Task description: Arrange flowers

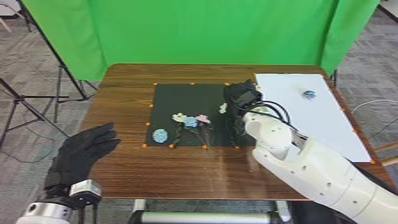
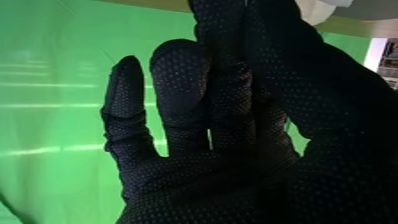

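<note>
In the head view my right hand (image 1: 242, 94) is over the right edge of the black mat, with a small white flower (image 1: 223, 107) close beside it. Part of what it meets is hidden by its black glove. In the right wrist view, the right hand (image 2: 235, 175) has a pale white shape (image 2: 314, 11) near its far end. A white blossom (image 1: 179, 117), a blue one (image 1: 190, 121) and a pink one (image 1: 202, 118) lie together on the mat, stems toward me. My left hand (image 1: 82, 148) is open by the table's left edge, apart from the flowers.
A light-blue oval piece (image 1: 160, 135) lies on the black mat's (image 1: 169, 102) near left. On the white board (image 1: 289, 85) at the right sits a small blue item (image 1: 309, 94). Orange dots border the mat on the brown table (image 1: 124, 95). A green screen (image 1: 204, 35) stands behind.
</note>
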You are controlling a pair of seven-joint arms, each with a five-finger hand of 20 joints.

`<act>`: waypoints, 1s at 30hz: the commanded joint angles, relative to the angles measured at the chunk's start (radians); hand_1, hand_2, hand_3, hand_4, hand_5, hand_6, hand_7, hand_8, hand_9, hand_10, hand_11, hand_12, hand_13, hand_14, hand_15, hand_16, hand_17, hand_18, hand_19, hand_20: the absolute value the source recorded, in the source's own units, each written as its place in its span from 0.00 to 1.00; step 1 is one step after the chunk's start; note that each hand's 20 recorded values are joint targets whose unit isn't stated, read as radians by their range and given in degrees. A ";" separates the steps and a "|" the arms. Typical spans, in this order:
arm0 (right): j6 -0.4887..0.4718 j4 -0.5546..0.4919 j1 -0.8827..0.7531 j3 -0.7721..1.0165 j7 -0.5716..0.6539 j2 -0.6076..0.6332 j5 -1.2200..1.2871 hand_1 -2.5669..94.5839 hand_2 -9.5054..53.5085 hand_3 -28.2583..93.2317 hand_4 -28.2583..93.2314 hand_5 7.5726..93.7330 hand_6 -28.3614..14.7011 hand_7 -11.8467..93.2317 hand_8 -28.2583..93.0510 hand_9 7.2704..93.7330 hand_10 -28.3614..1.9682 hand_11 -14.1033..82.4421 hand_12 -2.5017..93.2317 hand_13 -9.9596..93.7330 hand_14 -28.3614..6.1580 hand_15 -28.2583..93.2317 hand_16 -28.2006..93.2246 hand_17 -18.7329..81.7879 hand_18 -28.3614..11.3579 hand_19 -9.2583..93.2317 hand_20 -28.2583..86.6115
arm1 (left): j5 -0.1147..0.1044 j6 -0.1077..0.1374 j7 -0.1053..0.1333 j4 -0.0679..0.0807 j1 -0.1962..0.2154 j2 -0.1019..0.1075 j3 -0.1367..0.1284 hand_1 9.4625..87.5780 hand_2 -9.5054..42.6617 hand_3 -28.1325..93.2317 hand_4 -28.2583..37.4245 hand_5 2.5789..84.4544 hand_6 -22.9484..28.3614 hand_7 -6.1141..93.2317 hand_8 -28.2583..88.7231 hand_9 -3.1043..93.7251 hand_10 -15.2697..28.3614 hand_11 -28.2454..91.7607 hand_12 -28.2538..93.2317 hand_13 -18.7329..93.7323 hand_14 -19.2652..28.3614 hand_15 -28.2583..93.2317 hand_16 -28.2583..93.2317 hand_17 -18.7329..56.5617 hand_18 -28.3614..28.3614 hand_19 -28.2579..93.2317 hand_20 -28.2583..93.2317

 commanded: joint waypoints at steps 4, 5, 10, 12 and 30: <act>0.002 -0.007 -0.006 0.017 -0.009 -0.001 0.013 0.54 0.00 0.89 0.00 0.71 0.74 0.54 0.21 0.91 0.74 0.31 0.43 0.68 0.67 0.80 0.53 0.34 0.15 0.83 0.59 | 0.009 -0.013 -0.013 0.002 0.004 -0.015 0.000 0.24 0.28 0.89 0.18 0.52 0.71 0.23 0.16 0.43 0.86 0.52 0.31 0.41 1.00 0.77 0.11 0.13 0.91 0.73 0.33; 0.002 -0.011 -0.010 0.019 -0.007 0.002 0.017 0.52 0.00 0.89 0.00 0.70 0.73 0.54 0.21 0.90 0.73 0.32 0.43 0.68 0.65 0.81 0.52 0.34 0.15 0.83 0.59 | 0.008 -0.012 -0.014 0.002 0.002 -0.013 0.002 0.24 0.28 0.89 0.18 0.52 0.71 0.23 0.16 0.43 0.86 0.52 0.31 0.41 1.00 0.77 0.11 0.13 0.91 0.73 0.33; -0.016 -0.025 -0.021 0.024 -0.019 0.004 0.014 0.46 0.00 0.91 0.00 0.66 0.69 0.54 0.20 0.83 0.70 0.38 0.38 0.65 0.56 0.84 0.48 0.32 0.14 0.82 0.59 | 0.008 -0.012 -0.014 0.002 0.004 -0.013 0.003 0.24 0.28 0.89 0.18 0.52 0.71 0.23 0.16 0.43 0.86 0.52 0.31 0.41 1.00 0.77 0.11 0.13 0.91 0.73 0.33; -0.045 -0.027 -0.028 0.037 -0.017 -0.003 0.019 0.45 0.00 0.91 0.00 0.65 0.68 0.54 0.20 0.80 0.67 0.42 0.35 0.64 0.53 0.85 0.45 0.31 0.13 0.82 0.60 | 0.013 -0.018 -0.023 0.004 -0.002 -0.016 0.000 0.24 0.28 0.89 0.18 0.52 0.71 0.23 0.16 0.43 0.86 0.52 0.31 0.41 1.00 0.77 0.11 0.13 0.91 0.73 0.33; -0.122 -0.171 0.026 0.051 0.020 0.115 0.185 0.36 0.01 0.97 0.00 0.57 0.61 0.46 0.09 0.64 0.44 0.53 0.22 0.55 0.37 0.88 0.41 0.25 0.08 0.79 0.61 | -0.002 0.006 0.000 -0.012 0.058 -0.007 -0.021 0.24 0.28 0.89 0.18 0.52 0.71 0.23 0.16 0.43 0.85 0.52 0.31 0.41 1.00 0.77 0.11 0.13 0.91 0.73 0.33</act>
